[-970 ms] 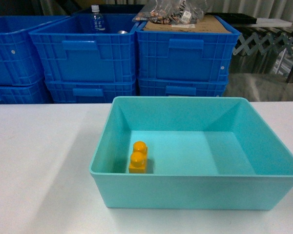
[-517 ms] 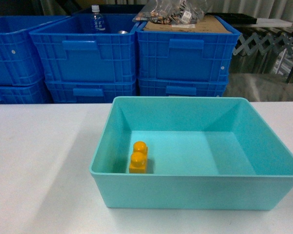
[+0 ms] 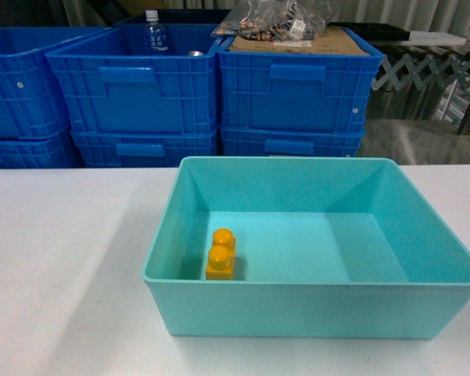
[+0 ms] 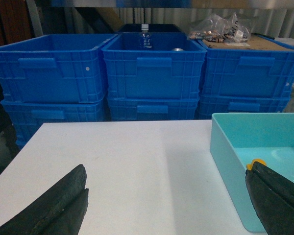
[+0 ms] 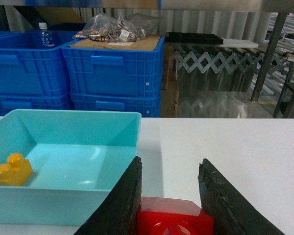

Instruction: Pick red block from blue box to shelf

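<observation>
My right gripper (image 5: pixel 170 161) is shut on the red block (image 5: pixel 174 220), a glossy brick wedged low between the two black fingers. It hangs over the white table just right of the blue box (image 5: pixel 63 205). That box is a shallow turquoise tub (image 3: pixel 313 301) in the middle of the head view, and neither gripper shows there. My left gripper (image 4: pixel 166 169) is open over bare table to the left of the box (image 4: pixel 225 161), with nothing between its fingers. The shelf is out of view.
A yellow-orange two-stud brick (image 3: pixel 221 253) lies inside the box near its front left wall. Dark blue ribbed crates (image 3: pixel 290 86) are stacked behind the white table (image 3: pixel 63 258); one holds a bottle (image 3: pixel 153 30), another carries bagged parts (image 3: pixel 278 17).
The head view has shifted very slightly. The box and the yellow-orange brick lie where they were.
</observation>
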Robot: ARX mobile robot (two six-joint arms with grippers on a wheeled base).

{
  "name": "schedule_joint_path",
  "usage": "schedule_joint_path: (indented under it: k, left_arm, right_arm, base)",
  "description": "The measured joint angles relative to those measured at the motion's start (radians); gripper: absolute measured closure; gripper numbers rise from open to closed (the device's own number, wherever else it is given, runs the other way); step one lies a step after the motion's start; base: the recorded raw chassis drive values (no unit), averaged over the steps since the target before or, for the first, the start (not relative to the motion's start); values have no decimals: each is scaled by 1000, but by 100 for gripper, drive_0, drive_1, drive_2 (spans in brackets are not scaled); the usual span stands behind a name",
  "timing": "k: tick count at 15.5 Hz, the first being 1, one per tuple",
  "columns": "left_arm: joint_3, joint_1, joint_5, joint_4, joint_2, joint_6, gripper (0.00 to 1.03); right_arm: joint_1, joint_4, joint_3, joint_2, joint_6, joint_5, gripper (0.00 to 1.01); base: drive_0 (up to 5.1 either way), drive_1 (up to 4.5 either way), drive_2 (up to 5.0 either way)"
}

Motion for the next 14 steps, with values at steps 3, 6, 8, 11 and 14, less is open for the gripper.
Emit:
schedule_joint_path:
  k: [3, 6, 8, 11, 14]
  left_arm:
    - [0, 0, 0, 0, 0, 0, 5]
    - [0, 0, 0, 0, 0, 0, 5]
    - [0, 1, -2, 0, 0, 0, 5]
    - [0, 1, -1, 0, 0, 0, 5]
    - [0, 1, -1, 0, 0, 0, 5]
  right_arm:
    - [0, 5, 0, -1, 0, 0, 73]
    - [0, 5, 0, -1, 0, 0, 73]
    - [0, 5, 0, -1, 0, -1, 73]
    - [0, 5, 0, -1, 0, -1, 73]
    - [0, 5, 0, -1, 0, -1, 73]
  base:
    - [0, 0, 0]
    - [0, 0, 0]
    - [-147, -147, -147]
    - [-170, -170, -170]
    - [-150, -150, -150]
